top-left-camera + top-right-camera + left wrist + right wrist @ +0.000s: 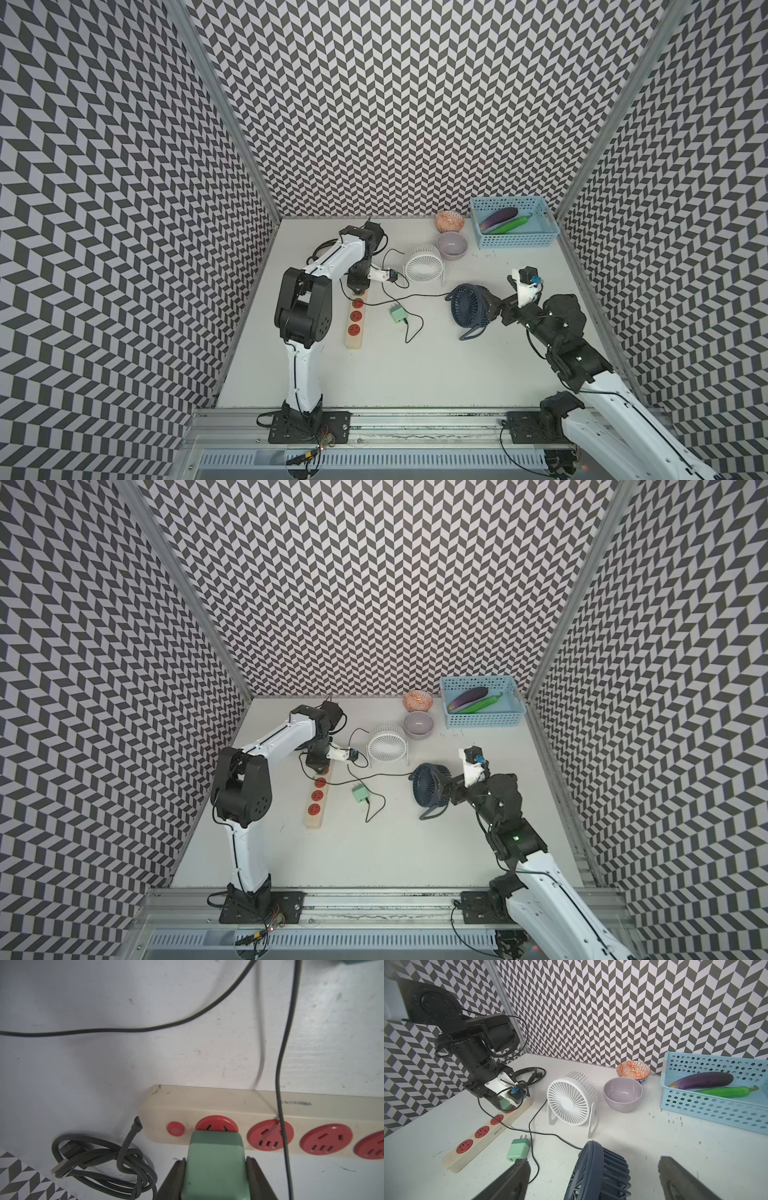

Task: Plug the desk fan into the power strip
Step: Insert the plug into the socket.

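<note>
Nearly there: your left gripper (pixel 215 1164) is clamped on the smooth, matte-green blocky adapter (pixel 215 1147) at the end red socket (pixel 216 1124) of the glossy cream power strip (pixel 259 1105) on the table's (pixel 415 374) left side — not visibly seated yet — while the right gripper (pixel 596 1178) gapes wide at the ribbed dark-blue fan (pixel 467 305).

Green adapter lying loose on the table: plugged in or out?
Out. The green adapter lies flat, prongs bare, apart from the power strip.
</note>
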Robot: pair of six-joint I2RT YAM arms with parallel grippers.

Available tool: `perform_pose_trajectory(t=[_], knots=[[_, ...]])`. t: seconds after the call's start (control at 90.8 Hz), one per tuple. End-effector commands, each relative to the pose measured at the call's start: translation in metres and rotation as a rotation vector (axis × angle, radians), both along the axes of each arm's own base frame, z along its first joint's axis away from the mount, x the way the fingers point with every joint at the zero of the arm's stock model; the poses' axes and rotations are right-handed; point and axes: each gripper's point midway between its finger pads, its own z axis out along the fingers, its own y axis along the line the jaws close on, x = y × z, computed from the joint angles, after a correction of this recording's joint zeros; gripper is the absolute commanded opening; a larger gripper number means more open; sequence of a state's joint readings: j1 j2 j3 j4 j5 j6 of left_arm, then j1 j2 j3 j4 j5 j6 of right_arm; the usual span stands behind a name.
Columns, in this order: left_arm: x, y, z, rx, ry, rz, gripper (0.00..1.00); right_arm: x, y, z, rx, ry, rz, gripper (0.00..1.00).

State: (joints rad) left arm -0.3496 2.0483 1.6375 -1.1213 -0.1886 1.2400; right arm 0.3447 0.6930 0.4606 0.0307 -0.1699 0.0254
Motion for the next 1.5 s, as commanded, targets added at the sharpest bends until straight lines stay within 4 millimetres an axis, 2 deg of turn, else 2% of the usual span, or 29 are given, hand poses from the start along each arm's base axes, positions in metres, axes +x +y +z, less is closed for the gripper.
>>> perform_pose_trajectory(t=[0.0,0.121,0.231,0.386,0.507,0.672,0.826,1.057,1.212,1.355,1.41,1.487], knots=[[-0.018,-0.044,-0.1,-0.22,0.132,0.032,0.0,0.0,0.002,0.01,0.01,-0.048,0.006,1.0],[-0.008,-0.055,-0.093,-0.261,0.093,0.026,0.0,-0.001,0.004,0.013,0.015,-0.062,0.016,1.0],[0.0,-0.061,-0.087,-0.26,0.065,0.025,0.09,-0.001,0.001,0.012,0.006,-0.055,0.002,1.0],[0.012,-0.064,-0.068,-0.291,0.003,0.018,0.22,-0.003,0.001,0.015,0.008,-0.073,0.005,1.0],[0.014,-0.065,-0.059,-0.297,-0.005,0.025,0.3,-0.002,0.001,0.014,0.004,-0.063,0.003,1.0],[0.014,-0.069,-0.036,-0.34,-0.02,0.006,0.43,-0.004,0.003,0.017,0.012,-0.075,0.013,1.0],[0.023,-0.065,-0.013,-0.325,-0.019,0.032,0.47,-0.004,0.0,0.014,0.001,-0.069,0.001,1.0],[0.028,-0.073,0.018,-0.373,-0.046,0.029,0.53,-0.004,0.001,0.014,0.0,-0.066,0.002,1.0],[0.029,-0.079,0.047,-0.429,-0.092,0.025,0.54,-0.005,0.0,0.018,0.003,-0.08,0.003,1.0],[0.037,-0.082,0.09,-0.505,-0.194,0.049,0.56,-0.005,0.001,0.016,0.002,-0.072,0.004,0.99],[0.04,-0.084,0.111,-0.549,-0.248,0.063,0.68,-0.005,0.0,0.019,0.011,-0.08,0.001,1.0],[0.043,-0.086,0.135,-0.622,-0.303,0.091,0.71,-0.004,-0.002,0.021,0.014,-0.082,-0.011,1.0]])
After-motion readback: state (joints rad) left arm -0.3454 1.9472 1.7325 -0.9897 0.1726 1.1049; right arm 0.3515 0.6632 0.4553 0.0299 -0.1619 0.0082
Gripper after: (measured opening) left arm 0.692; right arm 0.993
